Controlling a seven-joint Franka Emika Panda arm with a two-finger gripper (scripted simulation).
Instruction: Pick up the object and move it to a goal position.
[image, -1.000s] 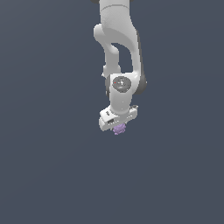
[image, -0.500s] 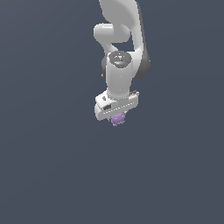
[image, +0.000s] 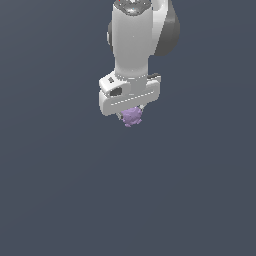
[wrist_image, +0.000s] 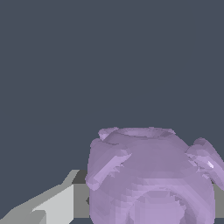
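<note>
Exterior view shows the white pincer (image: 131, 114) clamped on the small light-purple knobbly lump (image: 132, 116), which hangs directly beneath it, clear of the dark grey floor (image: 55, 200). Wrist view shows a pale fingertip (wrist_image: 57, 203) touching the lump's side.

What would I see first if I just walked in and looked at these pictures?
First you would see the big white robot arm coming down from the top of the exterior view, against a plain dark grey background. Right under its gripper sits a small light-purple knobbly object, held between the fingers. In the wrist view that purple lump fills the lower part of the picture, bumps and all.
</note>
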